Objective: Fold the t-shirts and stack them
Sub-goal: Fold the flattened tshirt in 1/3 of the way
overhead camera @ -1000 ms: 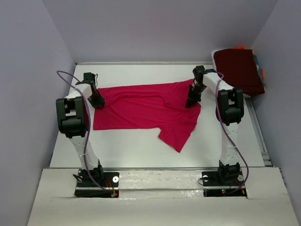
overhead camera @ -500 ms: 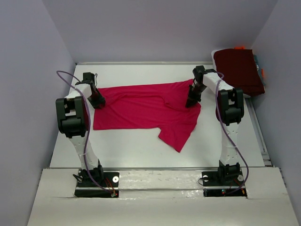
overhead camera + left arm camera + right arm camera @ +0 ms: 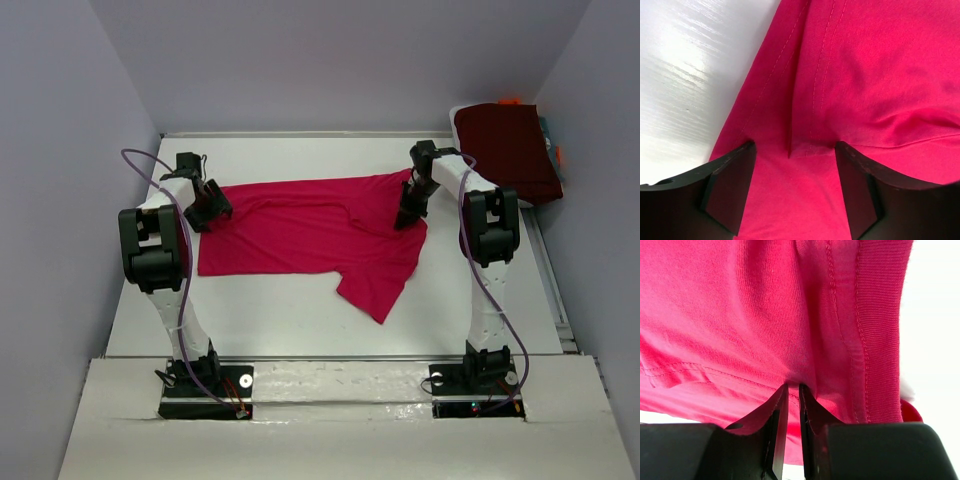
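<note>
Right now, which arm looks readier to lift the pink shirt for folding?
Right, I'd judge. The right gripper is pinched shut on a ridge of the pink t-shirt, while the left gripper stands open over the cloth, gripping nothing.

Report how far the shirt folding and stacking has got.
Done: one dark maroon folded garment lies at the far right. In hand: the bright crimson-pink cloth t-shirt lies spread out on the white table, not yet a compact fold. The right pincer is shut on its right end, and the left pincer stands open over its left end. Left: fold the pink one, then stack it on the maroon one.
</note>
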### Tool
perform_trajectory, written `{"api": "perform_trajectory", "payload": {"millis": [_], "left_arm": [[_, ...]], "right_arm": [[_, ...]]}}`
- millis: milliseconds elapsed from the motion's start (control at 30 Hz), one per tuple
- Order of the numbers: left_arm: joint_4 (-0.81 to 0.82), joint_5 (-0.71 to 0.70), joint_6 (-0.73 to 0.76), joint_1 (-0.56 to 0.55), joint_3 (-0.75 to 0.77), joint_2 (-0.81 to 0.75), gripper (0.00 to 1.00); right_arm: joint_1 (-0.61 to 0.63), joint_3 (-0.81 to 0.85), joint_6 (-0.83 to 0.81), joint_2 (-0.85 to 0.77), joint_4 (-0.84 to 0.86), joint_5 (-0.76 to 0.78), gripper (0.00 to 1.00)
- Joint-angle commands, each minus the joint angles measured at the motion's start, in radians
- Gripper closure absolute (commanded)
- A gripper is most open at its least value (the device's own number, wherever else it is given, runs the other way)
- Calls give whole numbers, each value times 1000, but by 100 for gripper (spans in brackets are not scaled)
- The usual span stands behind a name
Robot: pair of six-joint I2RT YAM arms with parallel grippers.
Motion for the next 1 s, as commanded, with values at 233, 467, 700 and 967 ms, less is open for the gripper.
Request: {"api": "perform_trajectory", "payload": {"millis": [233, 467, 700, 967], "left_arm": [[-8, -11, 10, 4, 25, -33, 31], [-5, 10, 15, 4, 29, -38, 53], [1, 22, 19, 4, 26, -47, 65], [2, 30, 24, 4, 25, -38, 76]], "right_arm": [[-3, -60, -14, 7, 13, 51, 79], [-3, -72, -13, 4, 21, 50, 79], [-3, -71, -14, 7, 21, 50, 79], [-3, -72, -14, 9, 21, 50, 79]]}}
